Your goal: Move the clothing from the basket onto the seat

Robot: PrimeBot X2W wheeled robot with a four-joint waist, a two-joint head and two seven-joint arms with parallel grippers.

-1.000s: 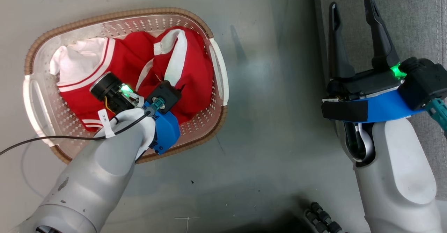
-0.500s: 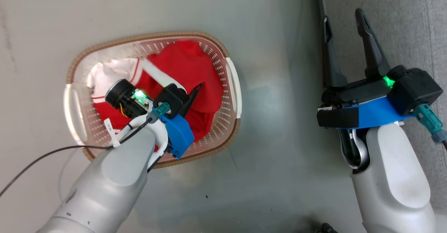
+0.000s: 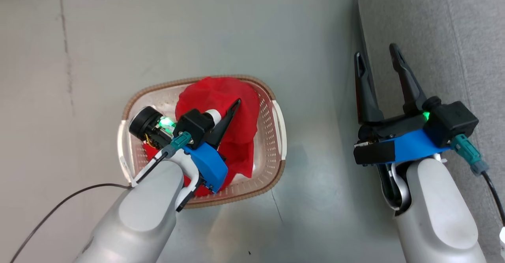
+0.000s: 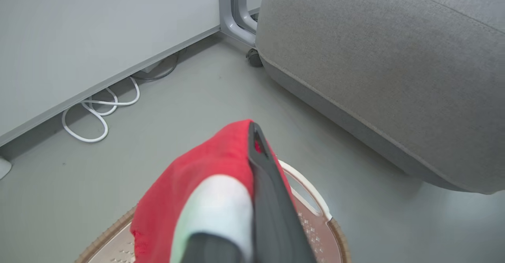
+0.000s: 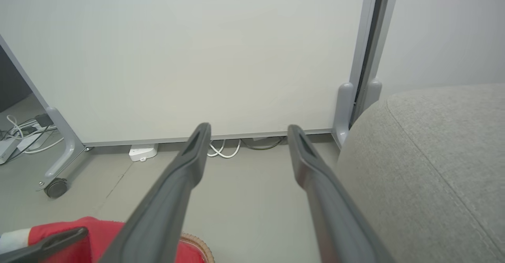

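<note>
Red clothing (image 3: 221,97) with a white band hangs bunched from my left gripper (image 3: 236,104), which is shut on it above the basket (image 3: 276,137). The cloth trails down into the cream basket with its brown rim. In the left wrist view the clothing (image 4: 197,176) drapes over my left gripper (image 4: 252,135), hiding one finger, with the basket (image 4: 311,188) below. My right gripper (image 3: 376,51) is open and holds nothing, hovering at the edge of the grey seat (image 3: 453,38). In the right wrist view my right gripper (image 5: 246,131) is beside the seat (image 5: 434,156), with the clothing (image 5: 98,231) at lower left.
A white partition panel (image 5: 197,58) on castors (image 5: 55,188) stands beyond the basket. White cables (image 4: 98,113) lie along its foot on the grey floor. The seat (image 4: 394,77) is to the right of the basket, with open floor between them.
The head camera has pulled back and up. My left gripper has risen out of the basket, pulling the red clothing up into a bunch. The right gripper has stayed open.
</note>
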